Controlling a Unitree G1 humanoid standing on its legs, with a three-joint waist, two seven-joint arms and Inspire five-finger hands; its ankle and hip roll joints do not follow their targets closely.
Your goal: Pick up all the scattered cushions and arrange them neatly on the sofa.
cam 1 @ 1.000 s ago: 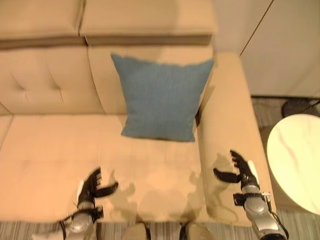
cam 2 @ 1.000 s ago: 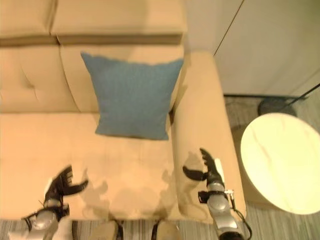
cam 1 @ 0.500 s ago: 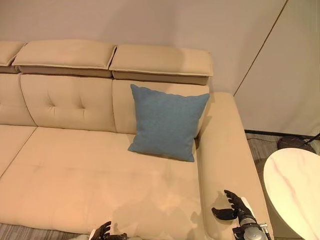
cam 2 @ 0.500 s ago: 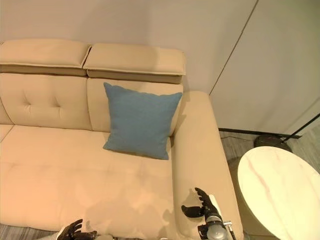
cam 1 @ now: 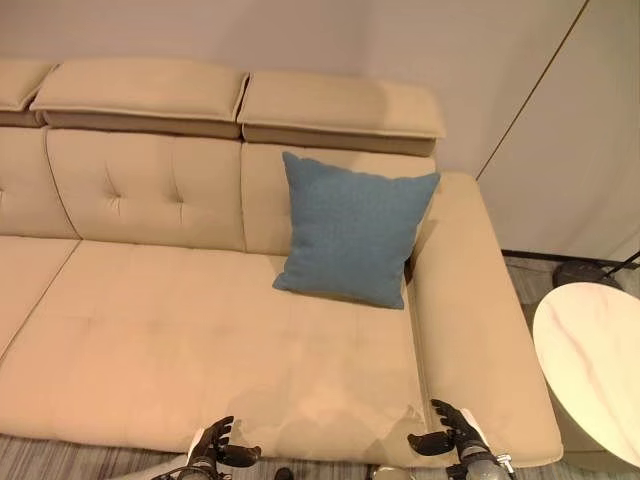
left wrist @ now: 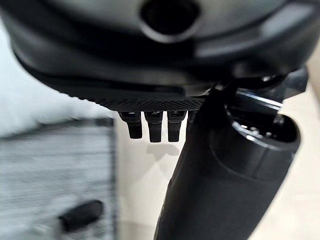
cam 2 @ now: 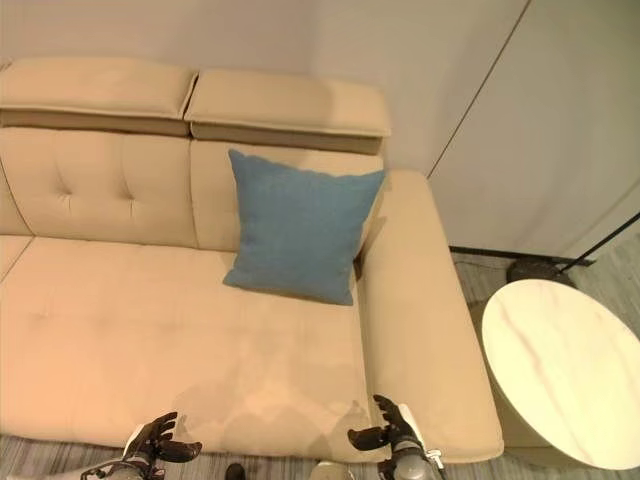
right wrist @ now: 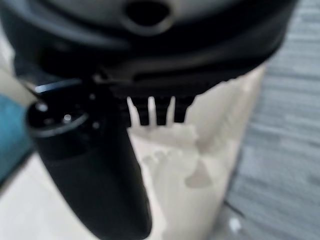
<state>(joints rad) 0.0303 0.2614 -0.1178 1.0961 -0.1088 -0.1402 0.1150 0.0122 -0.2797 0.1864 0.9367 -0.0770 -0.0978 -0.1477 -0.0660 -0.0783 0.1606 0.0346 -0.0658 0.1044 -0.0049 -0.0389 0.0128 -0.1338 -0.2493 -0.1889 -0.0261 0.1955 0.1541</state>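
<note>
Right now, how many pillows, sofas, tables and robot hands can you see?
Blue cushion: 1
White pillow on the floor: 1
Beige sofa: 1
Round white table: 1
Robot hands, both open and empty: 2, the left hand and the right hand
Total: 6

The right hand [right wrist: 100,165] is hovering with its fingers [right wrist: 161,109] straight and thumb extended, holding nothing. Past the fingers the beige sofa [right wrist: 200,150] is showing, its edge meeting striped grey floor [right wrist: 285,140]. Beside the thumb, a blue cushion [right wrist: 9,132] is peeking in.
</note>
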